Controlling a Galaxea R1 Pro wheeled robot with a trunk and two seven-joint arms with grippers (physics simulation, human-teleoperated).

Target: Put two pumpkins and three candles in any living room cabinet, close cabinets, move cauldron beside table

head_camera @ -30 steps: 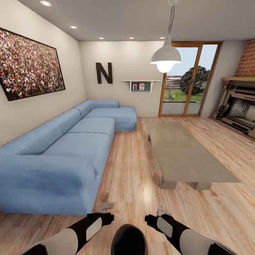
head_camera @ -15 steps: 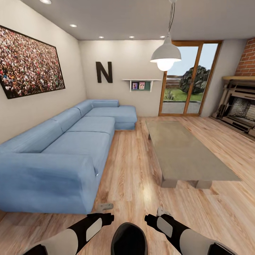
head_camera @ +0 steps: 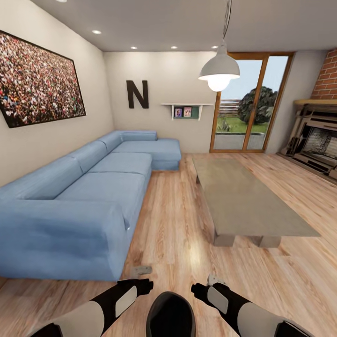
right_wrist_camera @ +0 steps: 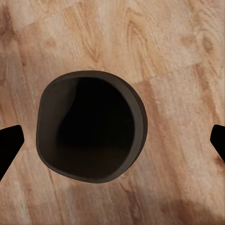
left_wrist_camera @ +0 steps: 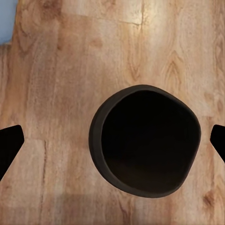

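cauldron (head_camera: 170, 314) sits on the floor (head_camera: 178, 234) at the robot's base, between both arms. left gripper (left_wrist_camera: 112, 140) and right gripper (right_wrist_camera: 112, 140) fingers are spread wide, holding nothing. its interior looks empty, though dark. advise carrying it level toward the table (head_camera: 243, 196) ahead, setting it just beside.

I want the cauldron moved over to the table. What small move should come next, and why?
Probably lower the right gripper toward the rim of the cauldron and grasp it. The cauldron stands on the wood floor beneath both open grippers, with the left gripper above it too, and the table lies ahead to the right, clearly apart from it.
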